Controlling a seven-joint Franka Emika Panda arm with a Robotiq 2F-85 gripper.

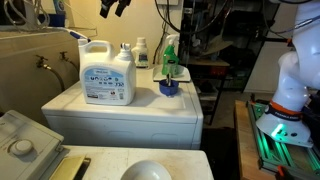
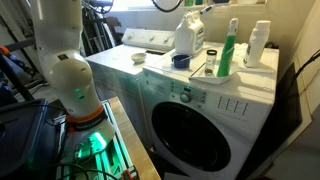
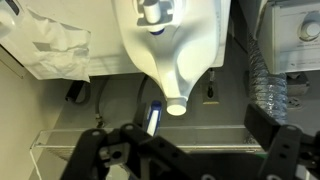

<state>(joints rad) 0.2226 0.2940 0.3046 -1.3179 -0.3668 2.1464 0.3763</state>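
Note:
My gripper [image 1: 114, 7] hangs high above the white washing machine [image 1: 120, 112], open and empty. In the wrist view its two dark fingers [image 3: 185, 150] stand wide apart with nothing between them. Below them is a large white detergent jug [image 3: 175, 40], cap end towards the fingers. The same jug [image 1: 107, 75] stands upright with a blue label on the machine top and shows in both exterior views [image 2: 189, 35]. A green spray bottle [image 1: 170, 58] and a small blue bowl [image 1: 169, 88] stand to one side of the jug.
A smaller white bottle [image 1: 141, 52] stands at the back of the machine top. The machine's round door [image 2: 195, 130] faces the room. The robot base glows green [image 2: 88, 142]. A second white appliance [image 2: 150, 38] stands beyond. A silver flexible duct [image 3: 268, 80] runs behind.

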